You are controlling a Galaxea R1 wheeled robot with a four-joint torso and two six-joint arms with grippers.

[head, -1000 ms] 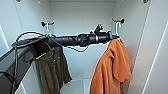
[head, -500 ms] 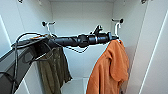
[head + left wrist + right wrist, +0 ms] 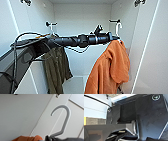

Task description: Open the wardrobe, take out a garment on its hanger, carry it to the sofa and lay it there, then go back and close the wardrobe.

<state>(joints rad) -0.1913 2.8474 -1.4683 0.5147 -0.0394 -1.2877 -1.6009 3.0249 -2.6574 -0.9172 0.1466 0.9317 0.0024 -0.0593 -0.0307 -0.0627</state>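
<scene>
The wardrobe [image 3: 82, 30] stands open, white inside. The orange garment [image 3: 112, 65] hangs at its right side from a white hanger [image 3: 118, 27]. My left arm reaches across the opening, and my left gripper [image 3: 113, 38] is at the hanger's neck, just above the garment's collar. In the left wrist view the hanger's hook [image 3: 65, 119] curves up free, with nothing inside its bend. Dark fingers [image 3: 48, 138] close on its neck beside the orange cloth [image 3: 28, 138]. A black-tipped hook [image 3: 114, 21] juts from the right side wall just above the hanger.
An olive-brown jacket [image 3: 56, 67] hangs at the wardrobe's left from another hook [image 3: 48, 24], partly behind my arm. The open right door [image 3: 155, 50] and the left side wall [image 3: 15, 37] flank the opening. The right wrist view shows dark parts of the robot.
The orange garment's lower part has swung slightly to the left. My left arm has moved a little.
</scene>
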